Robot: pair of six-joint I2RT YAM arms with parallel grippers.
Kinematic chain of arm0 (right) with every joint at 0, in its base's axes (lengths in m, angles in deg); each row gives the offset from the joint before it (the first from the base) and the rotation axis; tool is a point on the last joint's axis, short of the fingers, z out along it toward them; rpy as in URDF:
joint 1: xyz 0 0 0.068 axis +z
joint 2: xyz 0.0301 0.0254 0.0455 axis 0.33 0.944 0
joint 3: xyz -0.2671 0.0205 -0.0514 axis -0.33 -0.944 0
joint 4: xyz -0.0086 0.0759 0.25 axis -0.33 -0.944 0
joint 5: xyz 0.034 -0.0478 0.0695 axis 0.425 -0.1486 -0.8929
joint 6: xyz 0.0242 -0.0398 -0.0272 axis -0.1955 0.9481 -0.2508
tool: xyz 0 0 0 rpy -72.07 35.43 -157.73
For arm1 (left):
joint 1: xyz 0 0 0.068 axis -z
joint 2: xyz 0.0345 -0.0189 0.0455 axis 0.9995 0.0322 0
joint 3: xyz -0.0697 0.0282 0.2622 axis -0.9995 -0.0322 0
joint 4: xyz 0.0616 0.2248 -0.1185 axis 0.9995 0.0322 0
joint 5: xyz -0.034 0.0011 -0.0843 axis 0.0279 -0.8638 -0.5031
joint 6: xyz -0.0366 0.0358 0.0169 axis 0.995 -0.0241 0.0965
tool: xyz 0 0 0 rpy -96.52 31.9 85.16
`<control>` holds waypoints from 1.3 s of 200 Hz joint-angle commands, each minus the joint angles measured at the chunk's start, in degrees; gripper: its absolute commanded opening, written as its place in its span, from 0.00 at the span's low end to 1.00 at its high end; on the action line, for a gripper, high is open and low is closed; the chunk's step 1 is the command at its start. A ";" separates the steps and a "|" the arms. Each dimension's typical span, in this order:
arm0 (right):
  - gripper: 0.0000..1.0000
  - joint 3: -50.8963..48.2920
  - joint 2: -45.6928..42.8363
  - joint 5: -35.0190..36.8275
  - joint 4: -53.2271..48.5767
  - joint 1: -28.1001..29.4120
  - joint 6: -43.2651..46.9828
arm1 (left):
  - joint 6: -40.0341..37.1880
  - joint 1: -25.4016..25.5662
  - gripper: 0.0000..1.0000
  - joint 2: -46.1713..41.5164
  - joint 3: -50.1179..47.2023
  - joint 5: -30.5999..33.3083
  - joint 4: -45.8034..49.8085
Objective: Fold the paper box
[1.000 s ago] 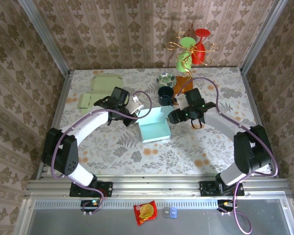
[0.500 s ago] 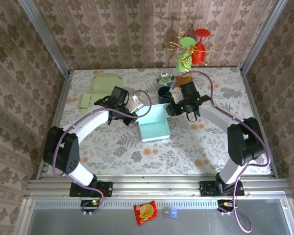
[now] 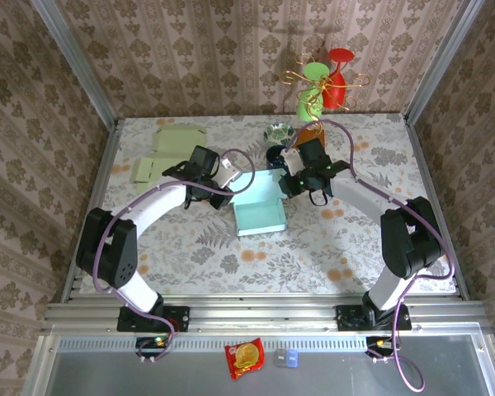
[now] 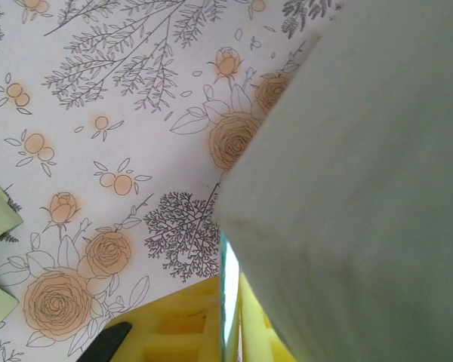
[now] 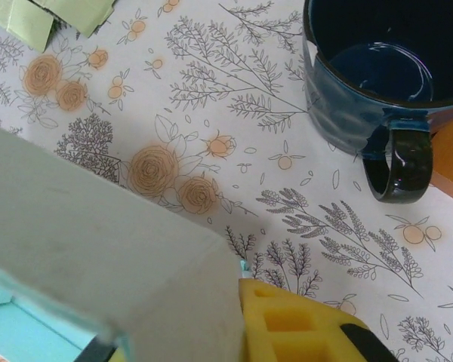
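The floral surface (image 3: 190, 247) carries the pale blue paper box (image 3: 260, 216) near its centre, with the base lying flat and a rear panel raised. The box is judged light, thin-walled and easily creased, so it is best taken at panel edges close to the fold lines, with gentle pressure. The left tool (image 3: 231, 183) is closed on the panel edge at the box's ten o'clock, the sheet pinched between yellow pads. The right tool (image 3: 285, 183) is clamped on the wall at two o'clock. A dark blue mug (image 5: 377, 68) stands near, at twelve o'clock.
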 commanded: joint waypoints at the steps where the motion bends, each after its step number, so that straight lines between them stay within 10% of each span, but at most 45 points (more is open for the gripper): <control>1: 0.09 0.74 -0.95 2.63 -1.22 0.86 -2.01 | 3.84 -0.08 0.12 0.85 1.85 1.58 -0.46; 111: 0.00 -3.58 -6.32 21.88 7.38 8.25 -20.36 | 25.06 3.97 0.08 2.58 1.30 11.55 -7.80; 185: 0.00 -13.06 -7.98 27.94 21.97 11.90 -26.25 | 24.57 3.91 0.11 -1.32 -13.57 5.45 -31.05; 260: 0.00 -12.61 -6.05 31.03 19.64 13.29 -32.42 | 27.18 4.30 0.12 -0.31 -12.45 1.98 -29.64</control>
